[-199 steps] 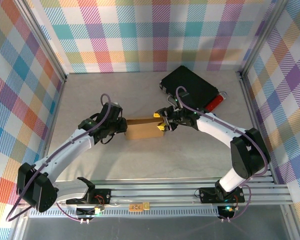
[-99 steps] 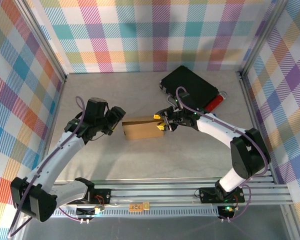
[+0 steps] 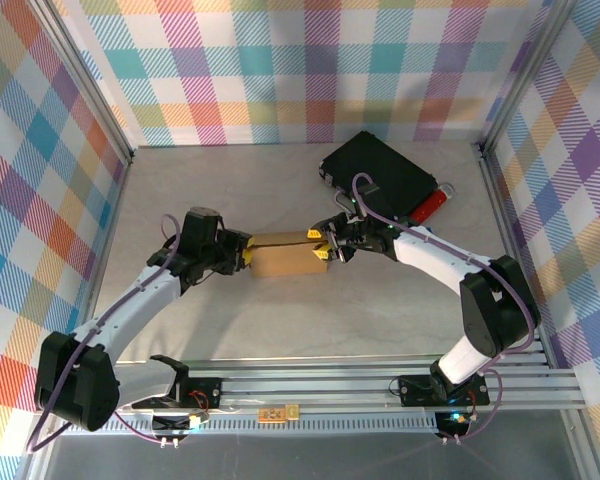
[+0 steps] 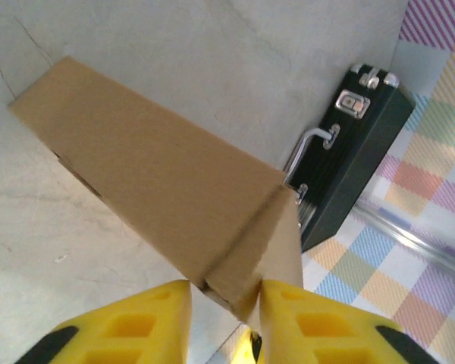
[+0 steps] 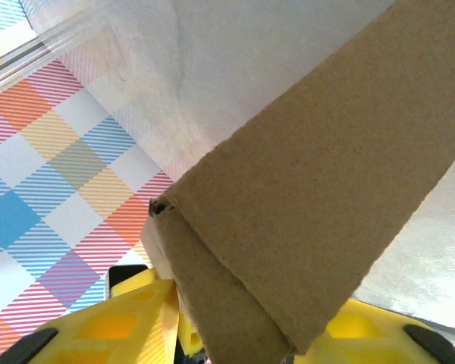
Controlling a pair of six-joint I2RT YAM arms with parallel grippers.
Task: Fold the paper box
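left arm update: a second ago the left gripper [image 3: 242, 253] was on the left end of the paper box [image 3: 283, 257]. half a second ago it had backed off toward the left of the top view, clear of the cardboard. now it's back on that same left end.

box position: centre of the top view, held up off the table [image 3: 330, 320], long side running left-right, looks closed up into a low brown block. it shifted slightly during the left arm's release and return but didn't spin or tip. black case [image 3: 380, 180] sits up and to the right, apart from the box.

left wrist view: we see the two yellow fingers straddling the near end corner of the box, cardboard filling almost the whole gap. one finger looks in contact, the other shows a thin dark line beside it, so we cannot tell if it's actually squeezing or just framing the end.

right gripper [image 3: 323, 248]: hasn't moved over the last second. right wrist view has the box end wedged between its fingers, so we read it as pinching the right end and anchoring the box.

our read: that was a regrasp, not a retreat. the left side came off, realigned, and came back for the end flap or wall. folding looks mostly done; what's likely left is tucking or pressing that left end.

risk: thin card, so an off-centre squeeze could crease the wall instead of seating the flap.
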